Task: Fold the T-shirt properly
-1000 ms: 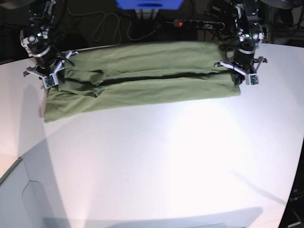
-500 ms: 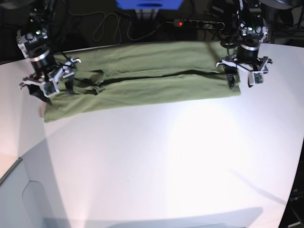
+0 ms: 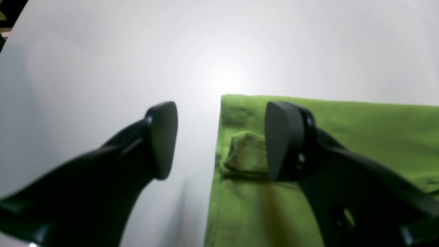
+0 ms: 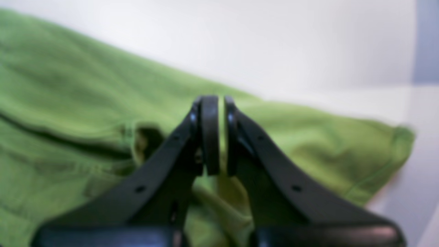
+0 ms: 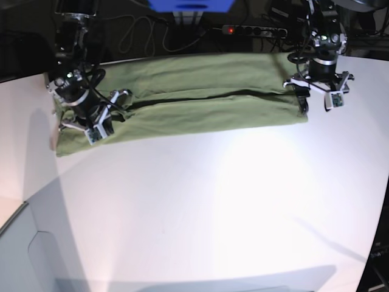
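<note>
White table (image 5: 213, 207), shirt (image 5: 182, 100) across far edge, sides folded in to long strip. My right gripper (image 4: 218, 137) pinched shut, seemingly empty, over sleeve end; left gripper (image 3: 219, 140) wide, straddling hem edge. Crosswise folds left, I reckon.

Ahead of the left tool (image 3: 221, 140) lies bare white counter (image 3: 137, 51); one finger stands over it, the other over the edge of the T-shirt (image 3: 360, 130), nothing between them but a small cloth wrinkle. The right tool (image 4: 217, 135) hangs with pads together above rumpled cloth, open counter beyond. Behind both tools, off the counter's far edge, a power strip (image 5: 254, 30) and cables (image 5: 137, 33) crowd the dark background.
</note>
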Controlling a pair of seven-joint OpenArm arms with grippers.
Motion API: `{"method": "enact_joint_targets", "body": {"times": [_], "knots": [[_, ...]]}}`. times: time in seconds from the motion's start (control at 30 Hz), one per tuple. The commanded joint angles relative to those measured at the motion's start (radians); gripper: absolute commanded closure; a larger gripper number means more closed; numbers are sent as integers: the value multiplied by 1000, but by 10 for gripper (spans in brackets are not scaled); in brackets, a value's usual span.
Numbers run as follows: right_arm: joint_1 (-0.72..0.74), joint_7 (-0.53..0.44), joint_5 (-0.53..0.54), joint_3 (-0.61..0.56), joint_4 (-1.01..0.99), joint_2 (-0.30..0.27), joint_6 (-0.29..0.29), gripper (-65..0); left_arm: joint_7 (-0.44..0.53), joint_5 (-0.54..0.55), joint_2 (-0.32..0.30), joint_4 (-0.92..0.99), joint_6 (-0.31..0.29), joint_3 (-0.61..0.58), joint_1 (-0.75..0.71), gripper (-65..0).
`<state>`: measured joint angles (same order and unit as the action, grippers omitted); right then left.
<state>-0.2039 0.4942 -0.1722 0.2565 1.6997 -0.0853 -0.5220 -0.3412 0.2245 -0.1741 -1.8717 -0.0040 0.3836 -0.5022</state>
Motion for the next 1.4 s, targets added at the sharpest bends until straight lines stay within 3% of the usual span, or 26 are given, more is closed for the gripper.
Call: {"method": "enact_joint_targets", "body": {"times": [0.0, 0.23, 0.5, 0.7, 0.97, 1.37], "knots": [[-12, -25, 13, 2, 15, -9, -2, -7, 24, 3, -8, -15, 3, 5, -2, -381], [-142, -33, 13, 2, 38, -9, -2, 0, 24, 3, -8, 68, 3, 5, 24, -381], [-266, -33, 15, 11, 250, -29, -3, 0, 24, 5, -6, 53, 3, 5, 23, -381], [-194, -24, 21, -4, 294, -35, -3, 0, 24, 5, 21, -18, 3, 7, 17, -381], [-30, -24, 16, -110, 81, -38, -3, 0, 24, 5, 40, -24, 3, 7, -5, -381], [-139, -30, 15, -179, 53, -41, -3, 0, 24, 5, 43, -6, 3, -2, -26, -382]]}}
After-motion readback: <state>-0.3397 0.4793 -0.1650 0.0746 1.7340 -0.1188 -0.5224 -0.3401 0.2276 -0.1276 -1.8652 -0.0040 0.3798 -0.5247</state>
